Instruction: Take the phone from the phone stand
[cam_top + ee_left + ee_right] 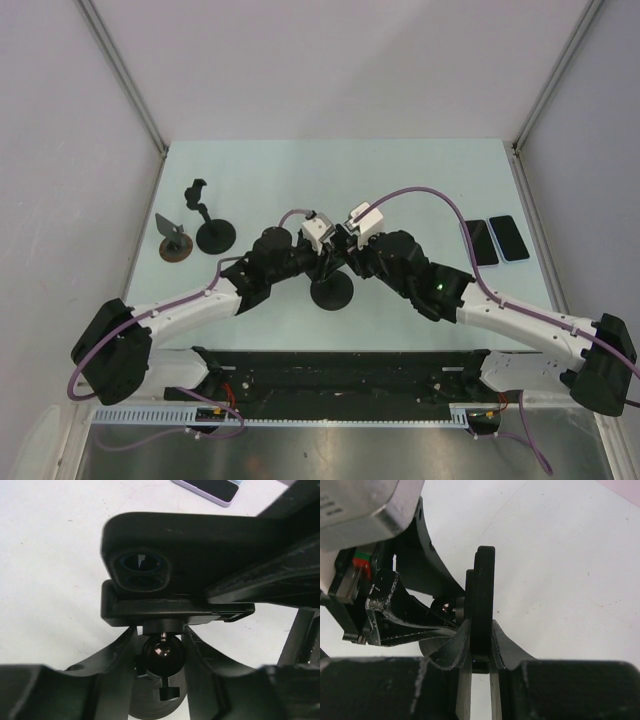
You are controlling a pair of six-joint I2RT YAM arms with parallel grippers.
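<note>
The black phone [190,545] sits in the clamp of the phone stand [170,611], its camera lenses facing the left wrist view. My left gripper [161,650] is closing its fingers [117,655] around the stand's ball joint [162,652], just under the clamp. In the right wrist view the phone [483,595] shows edge-on, with my right gripper [481,640] shut on its lower end. From above, both grippers meet over the stand's round base [331,292], and the phone is hidden under them.
Two other phones [482,242] [508,237] lie flat at the right of the table. Two more stands [215,235] [175,240] are at the left. Grey walls enclose the table on three sides.
</note>
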